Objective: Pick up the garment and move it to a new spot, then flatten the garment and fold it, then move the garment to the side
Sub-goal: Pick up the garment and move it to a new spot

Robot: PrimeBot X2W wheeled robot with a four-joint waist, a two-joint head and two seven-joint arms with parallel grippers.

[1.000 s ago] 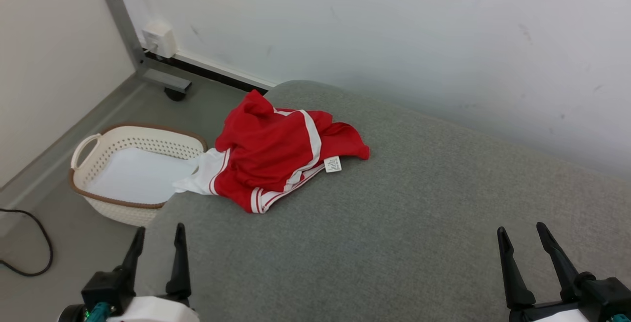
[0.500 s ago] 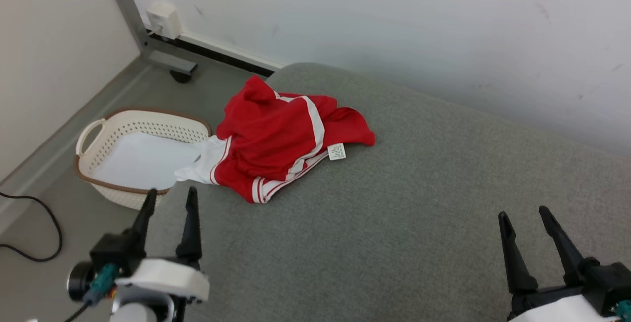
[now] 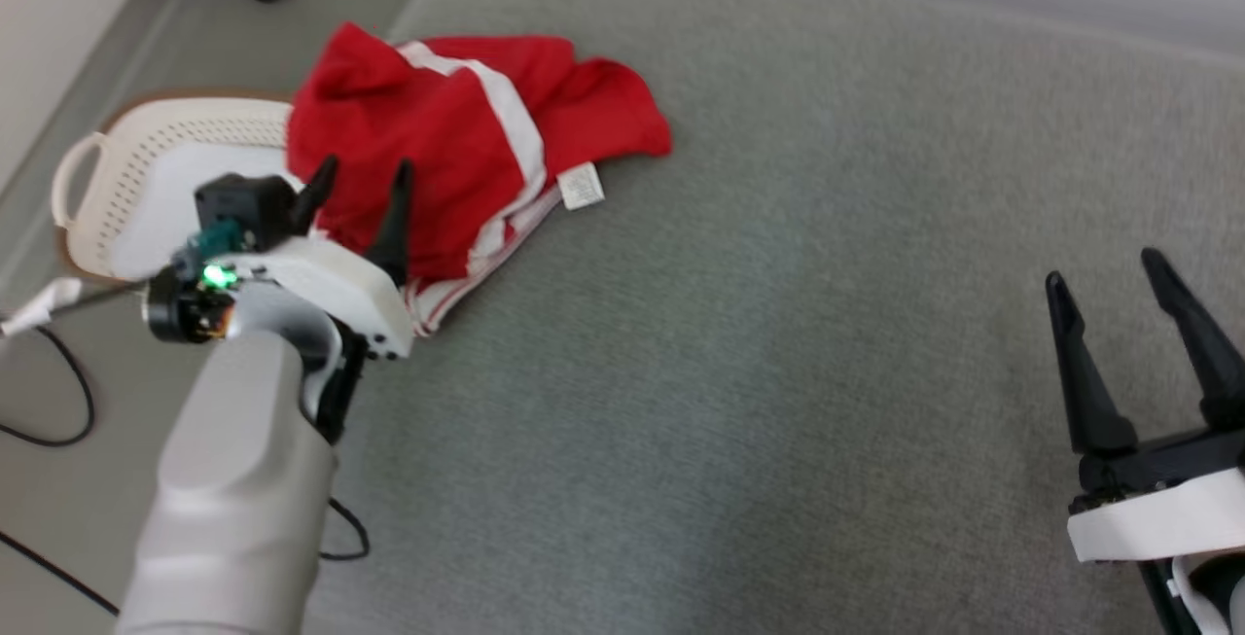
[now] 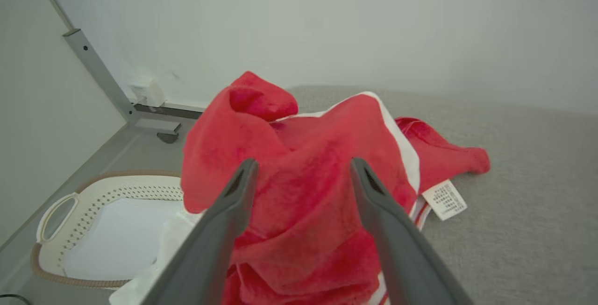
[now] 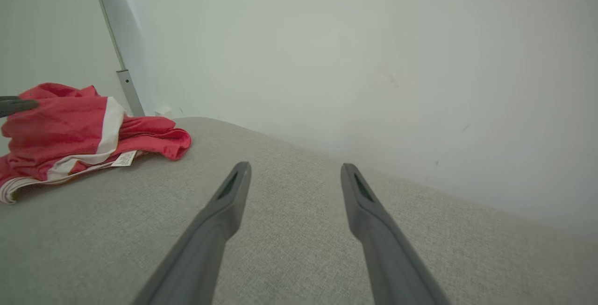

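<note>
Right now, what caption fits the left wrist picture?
Open left gripper aimed at a crumpled red garment beside a white basket.

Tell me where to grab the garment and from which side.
Probably best: pinch the raised red fold in the middle of the garment, coming from the near left, where the open left gripper points at it. The cloth bunches high there, so the jaws can straddle it; the striped hem lies flat on the cushion.
</note>
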